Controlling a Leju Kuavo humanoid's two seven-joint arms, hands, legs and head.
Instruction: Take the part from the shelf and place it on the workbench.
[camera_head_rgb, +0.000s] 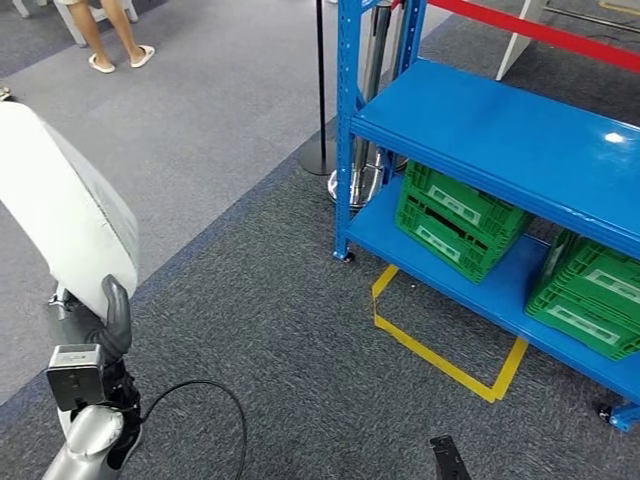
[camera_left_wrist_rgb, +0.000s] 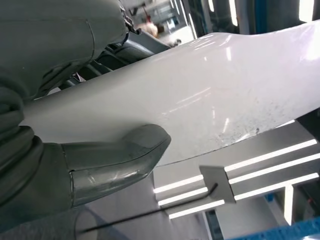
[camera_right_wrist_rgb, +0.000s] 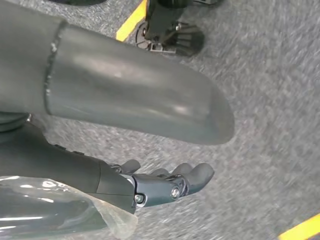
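A large curved white part (camera_head_rgb: 68, 200) is held up at the left of the head view, and my left hand (camera_head_rgb: 112, 325) grips it from below, with the thumb against its lower edge. In the left wrist view the glossy white part (camera_left_wrist_rgb: 211, 95) lies between the grey thumb (camera_left_wrist_rgb: 124, 155) and the darker fingers behind it. In the right wrist view my right hand (camera_right_wrist_rgb: 75, 165) hangs over grey carpet, its fingers (camera_right_wrist_rgb: 170, 182) stretched out and apart from the thumb, holding nothing.
A blue shelf (camera_head_rgb: 498, 130) stands at the right, with four green crates (camera_head_rgb: 456, 215) (camera_head_rgb: 592, 290) on its lower level. Yellow tape (camera_head_rgb: 445, 360) marks the carpet in front of it. A black post base (camera_head_rgb: 317, 155) stands beside the shelf. A person's legs (camera_head_rgb: 113, 35) are far left.
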